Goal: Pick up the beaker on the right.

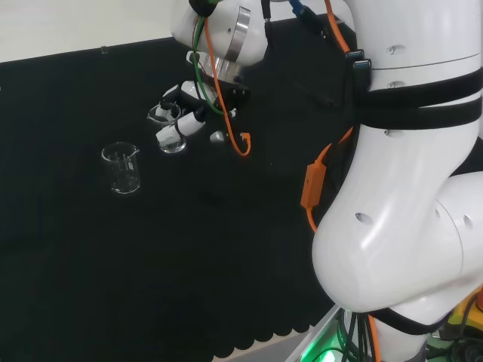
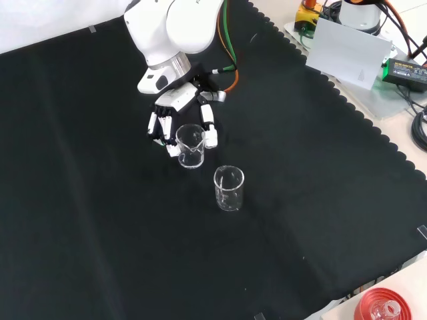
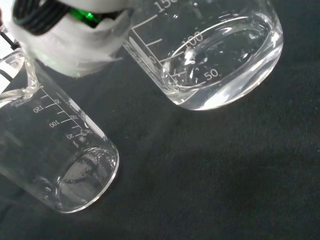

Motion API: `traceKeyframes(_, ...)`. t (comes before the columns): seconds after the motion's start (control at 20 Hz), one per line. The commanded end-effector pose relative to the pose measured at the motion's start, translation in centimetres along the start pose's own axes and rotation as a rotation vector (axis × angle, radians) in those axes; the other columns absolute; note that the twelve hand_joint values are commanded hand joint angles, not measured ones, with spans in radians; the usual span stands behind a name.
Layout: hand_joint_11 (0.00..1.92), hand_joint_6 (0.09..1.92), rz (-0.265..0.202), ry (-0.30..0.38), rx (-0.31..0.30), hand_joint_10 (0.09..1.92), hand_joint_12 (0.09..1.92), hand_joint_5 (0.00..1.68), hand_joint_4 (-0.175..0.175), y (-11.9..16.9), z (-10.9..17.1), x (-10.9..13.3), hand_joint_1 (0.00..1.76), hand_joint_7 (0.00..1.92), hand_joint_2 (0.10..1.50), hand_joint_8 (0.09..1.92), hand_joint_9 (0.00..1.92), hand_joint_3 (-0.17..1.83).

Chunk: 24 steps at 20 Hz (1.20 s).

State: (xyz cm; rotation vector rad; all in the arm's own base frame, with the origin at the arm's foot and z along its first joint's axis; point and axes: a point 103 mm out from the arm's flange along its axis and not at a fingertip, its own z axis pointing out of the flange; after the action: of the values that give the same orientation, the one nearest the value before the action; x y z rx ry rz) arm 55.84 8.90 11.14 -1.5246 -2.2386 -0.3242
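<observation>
Of two clear glass beakers, one is on the black cloth and one is held above it. In the front view the hand reaches down from the top, and its fingers and thumb curl round the farther beaker. In the head view this held beaker is the right-hand one, with the hand against it. The free beaker stands upright to its left, nearer the camera in the front view. The wrist view shows the held beaker's printed scale and base beside the free beaker. The held beaker's base is clear of the cloth.
The arm's white links stand at the head view's right. Off the cloth's scalloped edge, the front view shows a white box with cables at the top right and a red ribbed ring at the bottom right.
</observation>
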Motion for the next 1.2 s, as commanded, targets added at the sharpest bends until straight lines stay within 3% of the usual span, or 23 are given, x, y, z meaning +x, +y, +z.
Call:
traceKeyframes(0.05,0.62,0.62,0.002,-0.025,0.020,0.17,1.22,1.26,0.175,-0.6,-0.8,0.6,1.11,1.58,0.77,0.09,1.42,0.46)
traceKeyframes(1.2,0.62,0.62,-0.012,-0.256,0.171,0.16,1.21,1.26,0.175,-3.4,-3.3,5.1,1.12,1.59,0.75,0.09,1.43,0.48)
